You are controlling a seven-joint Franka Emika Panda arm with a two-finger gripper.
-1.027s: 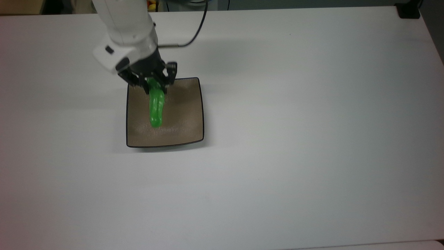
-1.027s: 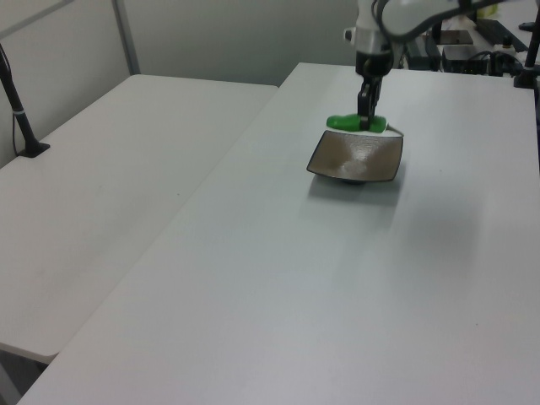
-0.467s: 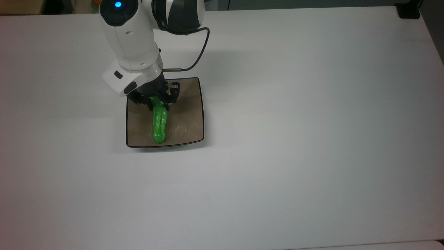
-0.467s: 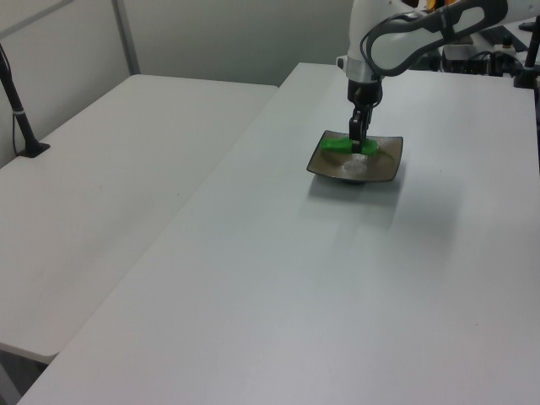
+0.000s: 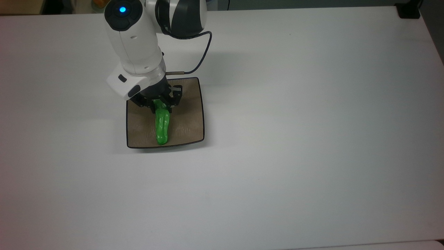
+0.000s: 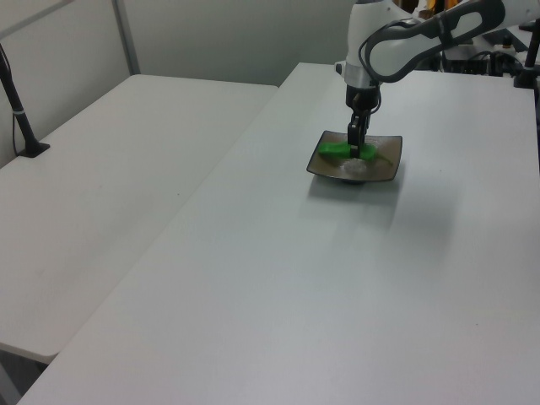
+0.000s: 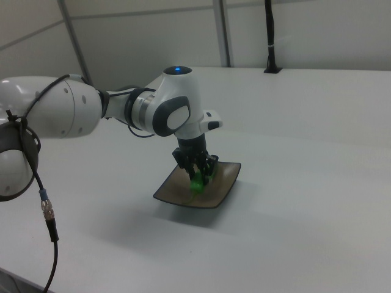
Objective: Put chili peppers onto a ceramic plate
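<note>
A glossy green chili pepper [image 5: 162,125] lies lengthwise over the square tan-brown ceramic plate [image 5: 187,114], its rounded tip near the plate's lower edge in the top view. My gripper [image 5: 160,106] is shut on the pepper's stem end, low over the plate. In the left view the pepper [image 6: 333,150] sticks out to the left of the gripper [image 6: 363,153] above the plate [image 6: 384,167]. In the right view the gripper [image 7: 198,174] holds the pepper [image 7: 197,182] down inside the plate [image 7: 223,183]. Whether the pepper touches the plate, I cannot tell.
The plate stands on a wide white table [image 5: 295,139]. A black cable [image 5: 197,52] loops from the arm behind the plate. A second white table [image 6: 110,169] adjoins on the left view's left, with a dark post [image 6: 21,118] on it.
The gripper has come down and moved toward the plate's middle with the pepper, whose tip now reaches the plate's near edge in the top view.
</note>
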